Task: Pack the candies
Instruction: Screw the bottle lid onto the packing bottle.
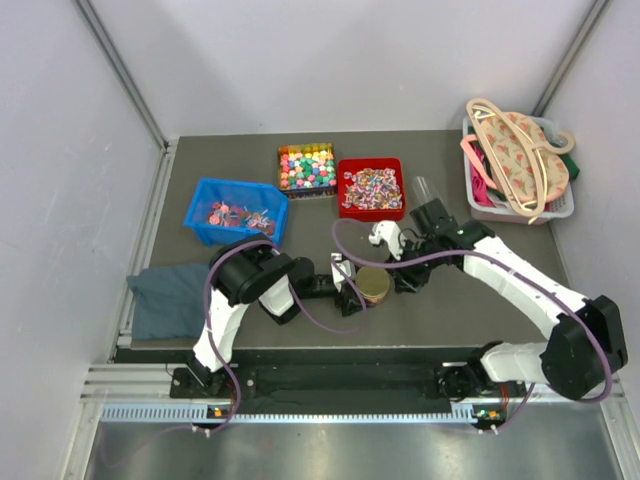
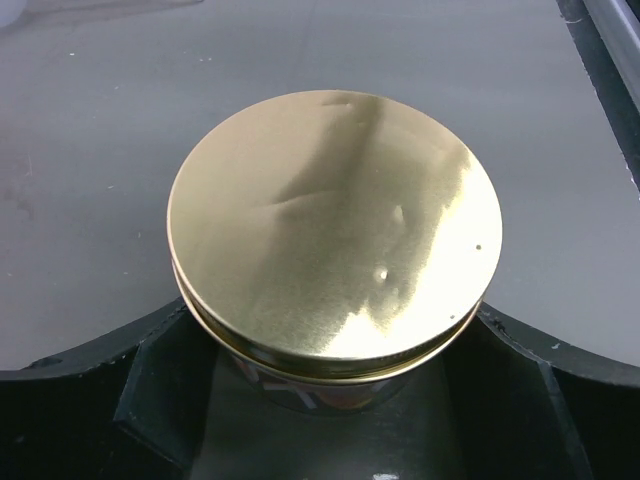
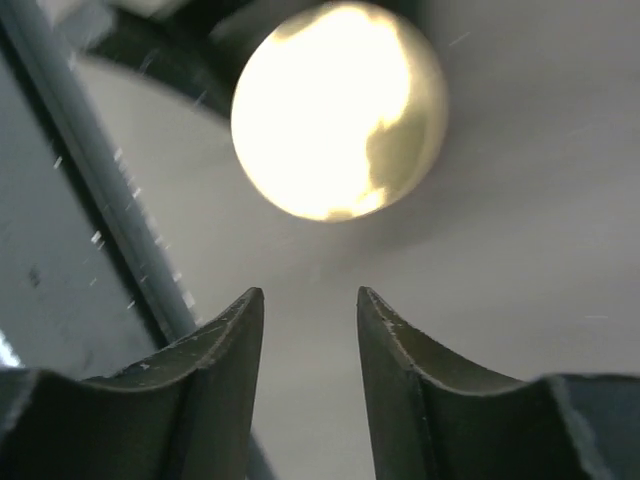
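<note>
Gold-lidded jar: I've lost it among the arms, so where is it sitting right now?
In the top view the gold-lidded jar stands mid-table between the fingers of the left gripper. The right gripper is beside it and the red bin behind.

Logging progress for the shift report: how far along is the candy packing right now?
Looks done: the gold lid sits on the jar; its contents are hidden. In hand: the left gripper clasps the jar, and the right gripper hovers open beside it. Left: candies lie in the red bin, the blue bin and the multicoloured bin.
</note>
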You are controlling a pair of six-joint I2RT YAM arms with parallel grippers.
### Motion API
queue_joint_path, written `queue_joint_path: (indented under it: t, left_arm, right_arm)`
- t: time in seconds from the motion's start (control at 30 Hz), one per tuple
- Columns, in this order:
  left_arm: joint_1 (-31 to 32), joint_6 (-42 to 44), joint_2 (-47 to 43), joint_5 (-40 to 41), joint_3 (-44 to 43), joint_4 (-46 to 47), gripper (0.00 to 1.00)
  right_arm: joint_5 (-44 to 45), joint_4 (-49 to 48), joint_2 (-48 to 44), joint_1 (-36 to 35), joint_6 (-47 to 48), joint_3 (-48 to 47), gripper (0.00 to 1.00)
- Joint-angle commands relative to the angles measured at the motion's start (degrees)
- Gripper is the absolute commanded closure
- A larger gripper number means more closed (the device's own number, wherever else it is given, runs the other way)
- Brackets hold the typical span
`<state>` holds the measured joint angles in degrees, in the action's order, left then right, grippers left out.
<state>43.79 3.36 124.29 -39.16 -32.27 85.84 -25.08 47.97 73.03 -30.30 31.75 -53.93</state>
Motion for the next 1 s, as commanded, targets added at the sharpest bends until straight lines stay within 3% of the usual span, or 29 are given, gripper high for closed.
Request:
queue_joint_path:
  t: [0.0,0.2,0.43,0.97]
  left_arm:
    - [-1.2,-1.2,2.3,2.9,0.6,11.5,0.42]
    - [-1.2,-0.8,2.1,2.8,0.7,11.5,0.42]
    - [-1.2,-0.8,2.0,2.9,0.8,11.5,0.42]
    - [-1.3,-0.9,2.2,2.9,0.5,11.5,0.42]
  right_arm:
    - [-1.5,-6.1,3.0,1.3,-0.3,-6.5,0.52]
    - [-7.9,-8.5,13.5,1.1,-0.9,-12.2,0.51]
    - [-11.6,-10.6,19.2,1.2,-1.3,-14.1,0.5]
    - [-12.0,-9.2,21.2,-0.9,-0.4,-12.8,0.55]
